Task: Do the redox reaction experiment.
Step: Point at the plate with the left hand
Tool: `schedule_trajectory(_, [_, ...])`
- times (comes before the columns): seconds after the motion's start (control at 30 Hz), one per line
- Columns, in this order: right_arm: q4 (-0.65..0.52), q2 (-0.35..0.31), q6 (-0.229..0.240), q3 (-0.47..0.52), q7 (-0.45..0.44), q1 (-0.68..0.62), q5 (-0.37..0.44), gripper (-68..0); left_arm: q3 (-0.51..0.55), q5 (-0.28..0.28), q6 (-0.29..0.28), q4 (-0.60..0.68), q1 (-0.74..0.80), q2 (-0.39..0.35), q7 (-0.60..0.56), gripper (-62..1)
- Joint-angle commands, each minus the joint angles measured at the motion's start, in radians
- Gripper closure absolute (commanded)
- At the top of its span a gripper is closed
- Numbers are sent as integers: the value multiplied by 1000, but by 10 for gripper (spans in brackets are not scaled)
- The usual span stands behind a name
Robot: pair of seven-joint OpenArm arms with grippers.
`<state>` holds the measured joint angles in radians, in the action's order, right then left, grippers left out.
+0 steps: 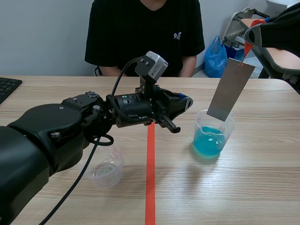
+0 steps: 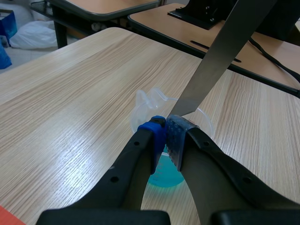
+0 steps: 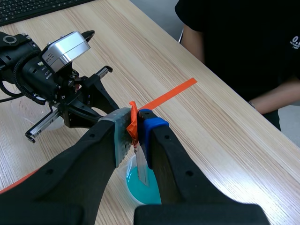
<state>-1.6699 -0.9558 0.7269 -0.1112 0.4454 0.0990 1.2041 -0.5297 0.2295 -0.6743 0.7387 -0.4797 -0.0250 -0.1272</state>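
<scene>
A clear beaker (image 1: 213, 133) of blue liquid stands right of the tape line. A grey metal strip (image 1: 230, 89) with an orange-red tagged top hangs tilted over it, its lower end just inside the beaker's rim (image 2: 183, 108). My right gripper (image 1: 248, 40) is shut on the strip's top (image 3: 134, 123), high above the beaker (image 3: 143, 185). My left gripper (image 1: 185, 103) hovers shut and holds nothing, pointing at the beaker from the left; its pads (image 2: 174, 133) meet just before the beaker (image 2: 164, 176).
An empty clear beaker (image 1: 107, 169) stands near the front, left of the tape. A keyboard (image 1: 7, 87) lies at the far left edge. A person in black (image 1: 143, 33) sits across the table.
</scene>
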Motion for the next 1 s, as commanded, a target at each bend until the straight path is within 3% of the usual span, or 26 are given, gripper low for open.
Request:
schedule_trajectory(0.0, [-10, -14, 4, 21, -14, 12, 12, -15, 5, 15, -1, 9, -22, 8, -14, -36])
schedule_trajectory(0.73, [-10, -17, 4, 21, -14, 12, 12, -15, 5, 15, -1, 9, -22, 6, -14, -36])
schedule_trajectory(0.97, [-10, -17, 4, 21, -14, 12, 12, -15, 5, 13, 15, 9, -22, -27, -59, -36])
